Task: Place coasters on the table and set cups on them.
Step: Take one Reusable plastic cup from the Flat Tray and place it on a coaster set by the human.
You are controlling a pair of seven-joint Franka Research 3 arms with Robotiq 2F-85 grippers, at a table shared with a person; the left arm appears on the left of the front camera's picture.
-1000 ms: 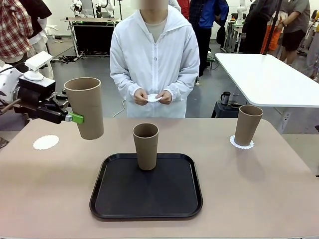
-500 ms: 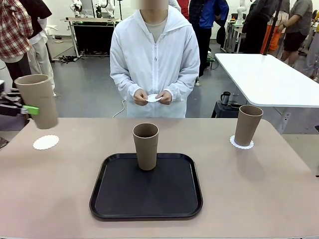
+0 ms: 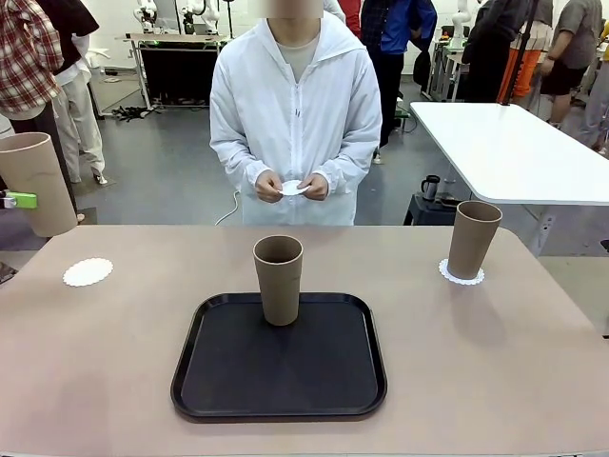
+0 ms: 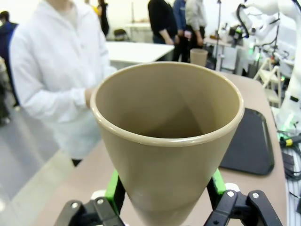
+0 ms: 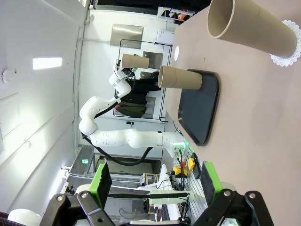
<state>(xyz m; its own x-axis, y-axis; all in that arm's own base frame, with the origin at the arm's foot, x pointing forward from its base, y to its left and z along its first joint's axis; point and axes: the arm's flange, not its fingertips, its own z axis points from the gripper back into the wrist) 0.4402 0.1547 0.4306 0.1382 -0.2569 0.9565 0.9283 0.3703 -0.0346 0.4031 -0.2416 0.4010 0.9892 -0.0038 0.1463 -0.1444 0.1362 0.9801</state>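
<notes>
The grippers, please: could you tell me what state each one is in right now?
Left gripper: closed on a tan cup, held in the air.
Right gripper: open, holding nothing.

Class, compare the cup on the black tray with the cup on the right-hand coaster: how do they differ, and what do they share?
The tray cup stands on the black tray, no coaster beneath; the right cup stands on a white lacy coaster on the table. The tray cup sits mid-table; the right cup sits toward the far right edge. Both are upright, tan, tapered, handleless.
</notes>
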